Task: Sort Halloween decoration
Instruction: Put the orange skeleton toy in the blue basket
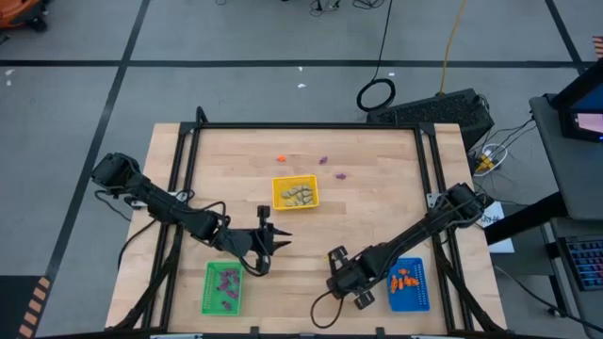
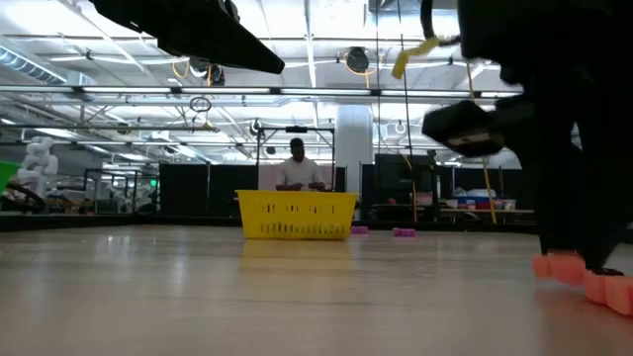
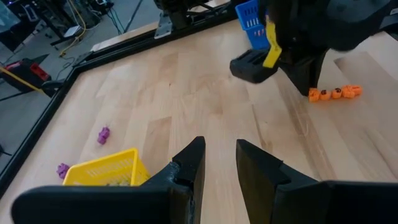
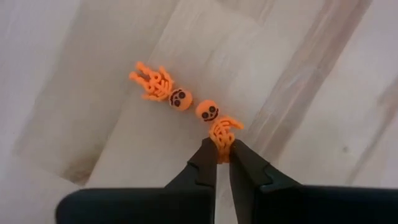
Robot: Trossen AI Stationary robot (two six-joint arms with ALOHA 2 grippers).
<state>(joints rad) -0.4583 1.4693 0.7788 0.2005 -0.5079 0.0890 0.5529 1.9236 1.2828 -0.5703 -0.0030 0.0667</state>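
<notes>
Orange skeleton sits pinched in right pincer; left pincer released.

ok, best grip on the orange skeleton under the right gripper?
From straight above, across the narrow ribcage and legs, where the right gripper already pinches the nearer orange skeleton. It lies flat on the table, so only a top-down approach works. The round head is wider and would likely slip. The second orange skeleton lies head to head with it, so keep the fingers at the leg end.
</notes>
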